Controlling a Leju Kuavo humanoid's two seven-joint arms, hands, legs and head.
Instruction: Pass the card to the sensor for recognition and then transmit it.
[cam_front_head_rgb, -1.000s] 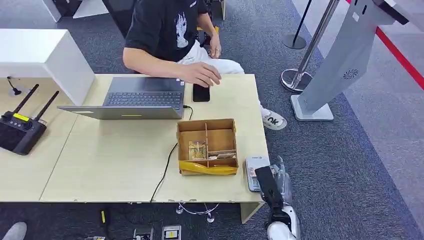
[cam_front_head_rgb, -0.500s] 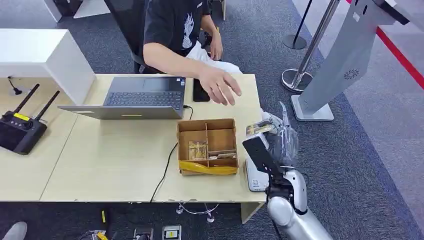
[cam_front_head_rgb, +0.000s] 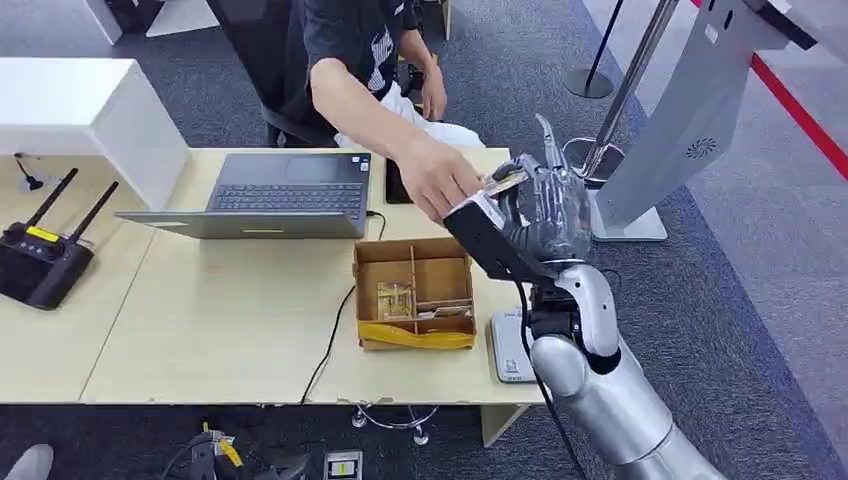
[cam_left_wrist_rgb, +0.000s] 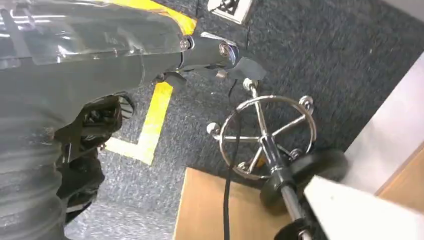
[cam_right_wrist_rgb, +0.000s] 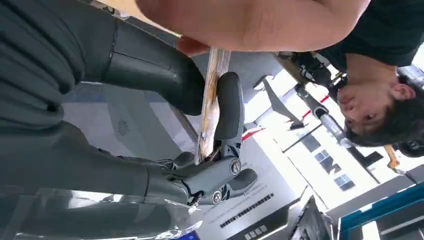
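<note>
Grey right hand (cam_front_head_rgb: 545, 215) gripping the card (cam_right_wrist_rgb: 210, 102) edge-on, its face hidden, person's hand (cam_front_head_rgb: 435, 180) touching; left hand's state unclear.

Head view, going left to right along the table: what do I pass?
Controller → laptop → box → right hand holding the card, met by a person's hand.

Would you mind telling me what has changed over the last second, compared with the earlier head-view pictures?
The right hand rose from beside the grey card reader at the table's edge, carrying the thin card up and towards the seated person. The person's hand left the black phone and reached to the card, touching it now. The laptop, cardboard divided box and black antenna controller stayed put.
</note>
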